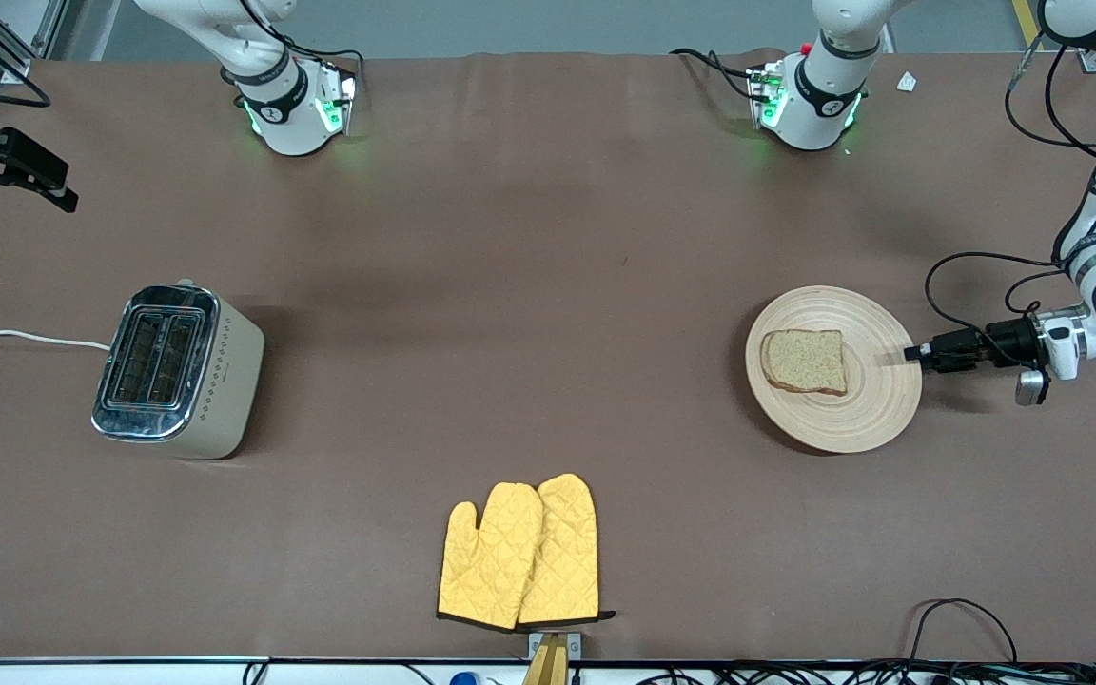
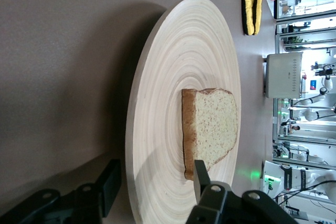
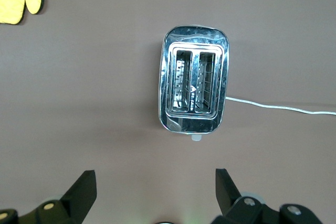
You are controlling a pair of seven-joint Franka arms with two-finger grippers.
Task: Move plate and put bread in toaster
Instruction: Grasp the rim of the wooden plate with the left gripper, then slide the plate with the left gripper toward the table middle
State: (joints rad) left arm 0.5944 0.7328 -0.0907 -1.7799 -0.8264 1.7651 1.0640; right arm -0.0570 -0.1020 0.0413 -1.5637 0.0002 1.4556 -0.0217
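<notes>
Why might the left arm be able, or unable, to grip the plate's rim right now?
Probably able: the left gripper is open with a finger either side of the plate rim, nothing between, and the bread sits clear of it.

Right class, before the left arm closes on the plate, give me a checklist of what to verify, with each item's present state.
1. Left gripper at the plate rim: ok.
2. Fingers open, one under and one over the rim: ok, as the left wrist view shows.
3. Upper finger apart from the bread: ok; its tip sits well clear of the crust.
4. Bread lying flat on the plate: ok.
5. Toaster slots empty and facing up: ok.
6. Right gripper open, up over the toaster: ok.
</notes>
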